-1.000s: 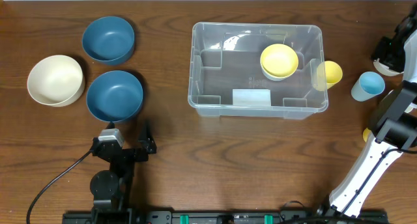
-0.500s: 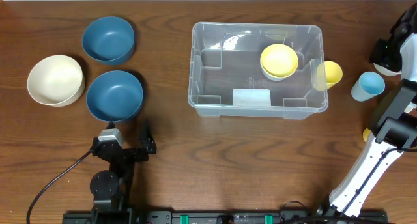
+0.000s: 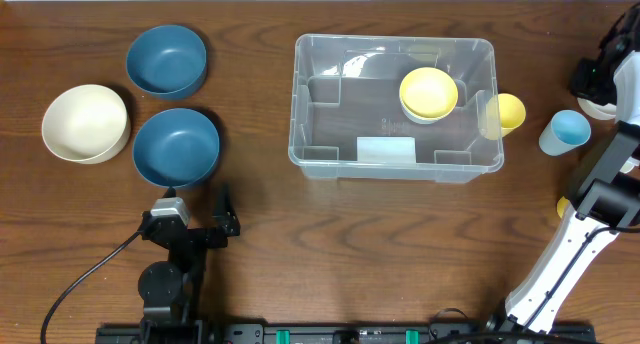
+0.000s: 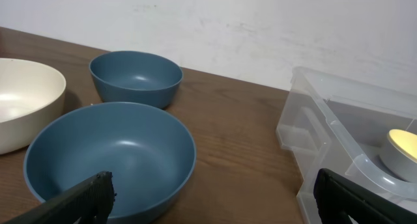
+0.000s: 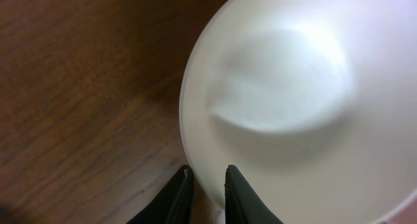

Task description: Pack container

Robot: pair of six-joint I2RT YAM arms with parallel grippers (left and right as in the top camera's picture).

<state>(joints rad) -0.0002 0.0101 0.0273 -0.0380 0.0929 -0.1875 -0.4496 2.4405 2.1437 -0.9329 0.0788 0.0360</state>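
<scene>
Container upright on desk, right of ctr, open top, whitish label on base. Inside, toward far right corner: yellow bowl. Just outside right wall: small yellow cup. Further right: light blue cup, then white bowl near desk's right edge. Right jaws at that white bowl, narrowed to a slim gap w/ rim btwn them, one finger inside, one outside; cannot tell if clamped. Close together on left side: near blue bowl, far blue bowl, cream bowl. Left jaws spread wide, holding nothing, raised beside near blue bowl.
</scene>
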